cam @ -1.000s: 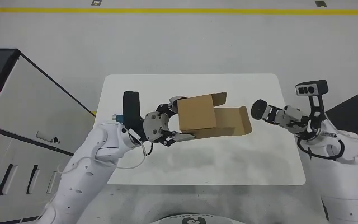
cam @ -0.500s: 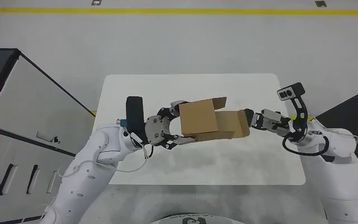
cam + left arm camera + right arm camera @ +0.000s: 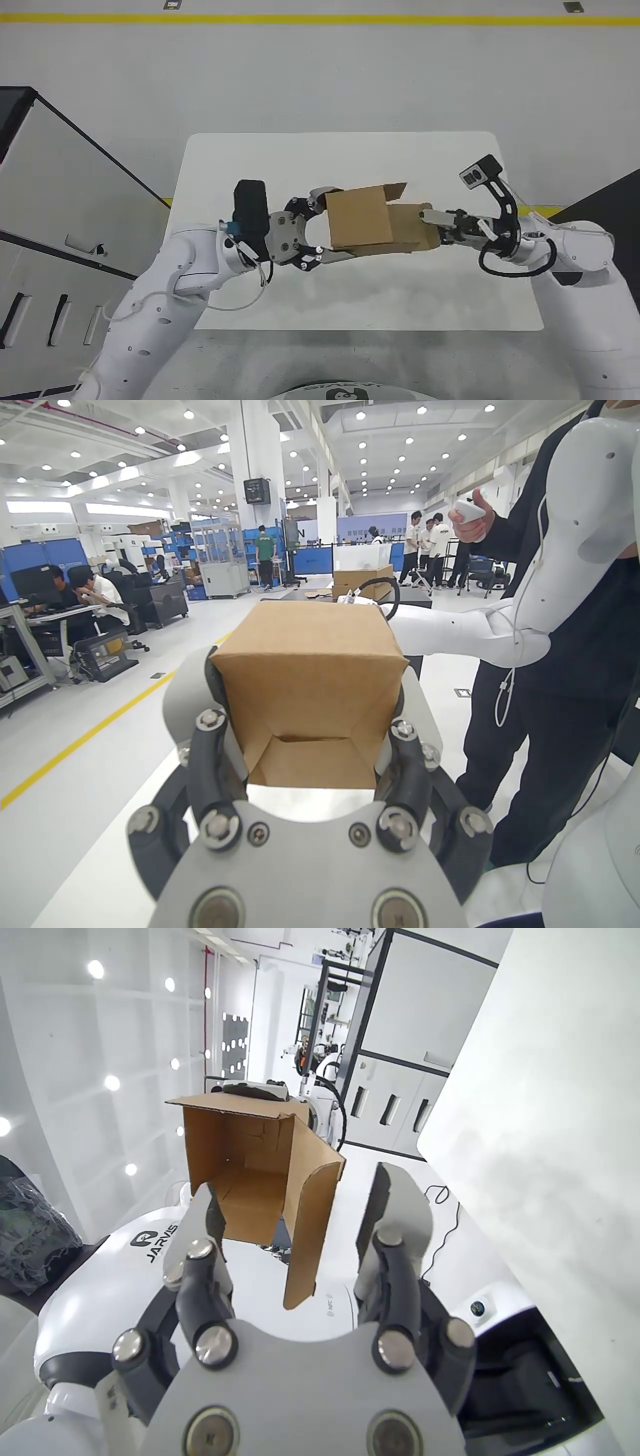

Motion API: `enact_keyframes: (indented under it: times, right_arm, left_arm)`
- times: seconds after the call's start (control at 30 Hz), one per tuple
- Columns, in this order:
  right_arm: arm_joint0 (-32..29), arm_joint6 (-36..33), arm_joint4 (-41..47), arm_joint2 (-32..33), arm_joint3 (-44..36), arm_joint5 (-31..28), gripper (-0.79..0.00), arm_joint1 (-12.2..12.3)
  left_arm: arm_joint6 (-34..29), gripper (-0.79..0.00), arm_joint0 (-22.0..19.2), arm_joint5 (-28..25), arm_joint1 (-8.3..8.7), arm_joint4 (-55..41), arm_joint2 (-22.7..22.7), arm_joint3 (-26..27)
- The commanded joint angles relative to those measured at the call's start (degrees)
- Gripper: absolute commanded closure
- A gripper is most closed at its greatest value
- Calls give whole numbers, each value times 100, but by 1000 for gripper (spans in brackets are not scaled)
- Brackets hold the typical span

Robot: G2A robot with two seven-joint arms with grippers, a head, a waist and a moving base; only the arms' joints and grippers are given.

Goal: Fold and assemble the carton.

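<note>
Gripping the carton (image 3: 358,220) by one end, the left claw (image 3: 336,225) is holding it on its side, up above the middle of the tabletop (image 3: 250,160). In the left wrist view this claw (image 3: 305,680) is clamping the carton (image 3: 307,650) between its two fingers (image 3: 182,695), which are pressing on opposite outer walls. The end flaps facing the wrist are sitting partly folded inward, leaving a gap into the brown inside.

The right claw (image 3: 432,222) is sitting at the carton's other end, whose open mouth is facing it. In the right wrist view that claw (image 3: 300,1193) is standing with its fingers (image 3: 400,1208) spread wide. One long side flap (image 3: 312,1228) of the carton (image 3: 235,1163) is sticking out between them, and whether either finger is touching the cardboard I cannot tell. In the top view a shorter flap (image 3: 393,190) is jutting from the mouth on the side away from the robot. A cabinet (image 3: 60,190) is standing beside the tabletop on the left arm's side.
</note>
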State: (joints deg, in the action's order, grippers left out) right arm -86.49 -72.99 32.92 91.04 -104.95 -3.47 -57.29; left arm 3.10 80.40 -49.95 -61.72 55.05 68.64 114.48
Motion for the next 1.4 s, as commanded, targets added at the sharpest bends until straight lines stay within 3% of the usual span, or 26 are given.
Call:
enact_keyframes:
  times: [0.0,0.07,0.47,0.5,0.53,0.57,1.37]
  right_arm:
    - [-7,-6,12,21,13,-4,-105,8]
    - [-24,-19,42,65,12,-7,-3,17]
    - [-138,-47,234,172,30,-97,0,52]
    - [-139,-52,249,169,35,-108,0,53]
    - [-139,-54,267,167,42,-115,0,55]
    - [-137,-54,279,173,49,-123,0,57]
    - [-178,-209,358,642,269,122,0,172]
  left_arm:
    - [11,0,8,16,0,-20,12,-12]
    - [25,0,16,21,0,-46,18,-27]
    - [27,0,-4,14,-9,-110,-19,-69]
    - [7,-89,-5,10,-9,-110,-28,-75]
    - [-20,-376,-4,-4,-8,-118,-41,-79]
    - [-47,-785,-4,-4,-8,-136,-49,-84]
    - [-871,-785,94,249,71,-175,223,142]
